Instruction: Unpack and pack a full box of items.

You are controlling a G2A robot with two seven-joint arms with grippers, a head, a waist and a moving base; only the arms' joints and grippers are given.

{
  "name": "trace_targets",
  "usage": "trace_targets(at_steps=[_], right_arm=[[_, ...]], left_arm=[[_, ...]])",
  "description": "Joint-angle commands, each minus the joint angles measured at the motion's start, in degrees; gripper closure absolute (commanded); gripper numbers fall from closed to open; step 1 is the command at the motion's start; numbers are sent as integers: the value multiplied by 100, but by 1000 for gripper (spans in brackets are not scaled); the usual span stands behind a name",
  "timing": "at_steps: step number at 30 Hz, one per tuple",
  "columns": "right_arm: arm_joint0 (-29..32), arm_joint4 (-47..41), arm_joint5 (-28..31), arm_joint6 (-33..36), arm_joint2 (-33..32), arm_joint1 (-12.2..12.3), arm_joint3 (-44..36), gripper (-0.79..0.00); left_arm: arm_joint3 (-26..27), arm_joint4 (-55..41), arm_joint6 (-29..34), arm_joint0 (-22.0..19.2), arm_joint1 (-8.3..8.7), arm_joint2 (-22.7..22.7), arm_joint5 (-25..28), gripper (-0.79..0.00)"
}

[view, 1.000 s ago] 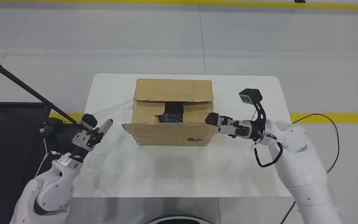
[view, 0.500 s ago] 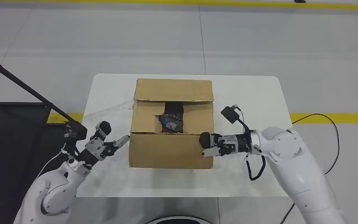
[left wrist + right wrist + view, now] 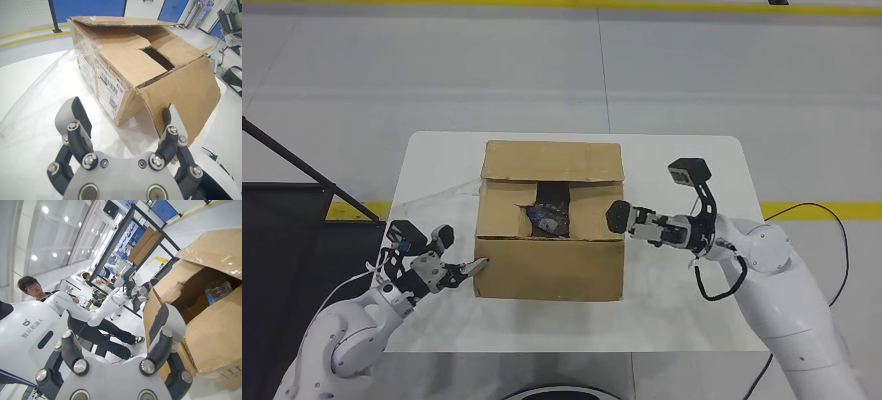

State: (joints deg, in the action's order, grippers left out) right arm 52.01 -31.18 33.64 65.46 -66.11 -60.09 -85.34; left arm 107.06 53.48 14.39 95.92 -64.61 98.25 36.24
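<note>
On table (image 3: 682, 300), box (image 3: 552, 270) upright, opening upward

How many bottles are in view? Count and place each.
1: a bottle inside the box, seen through the gap in its top. Others may be hidden deeper inside.

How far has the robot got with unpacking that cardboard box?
Early on. Done: the box is unsealed, its front flap hanging down, and a gap shows a bottle inside. In hand: the open left gripper sits at the near corner by that flap, the open right gripper at the box's other side. Left: the inner flaps mostly cover the contents, so all unpacking and repacking remains.
</note>
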Motion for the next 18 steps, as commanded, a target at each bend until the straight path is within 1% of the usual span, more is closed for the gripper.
trace_targets(at_steps=[1,10,12,14,18], right_arm=[[2,15,4,4,1,1,-5,-785],[2,15,4,4,1,1,-5,-785],[-2,7,-257,-309,34,-20,51,-785],[-138,-110,-681,-479,158,-62,222,-785],[-531,-302,-1186,-489,415,-157,760,-785]], left_arm=[[-1,-7,2,-3,1,0,3,-785],[-1,-7,2,-3,1,0,3,-785],[-1,-7,2,-3,1,0,3,-785],[-1,-7,2,-3,1,0,3,-785],[-1,-7,2,-3,1,0,3,-785]])
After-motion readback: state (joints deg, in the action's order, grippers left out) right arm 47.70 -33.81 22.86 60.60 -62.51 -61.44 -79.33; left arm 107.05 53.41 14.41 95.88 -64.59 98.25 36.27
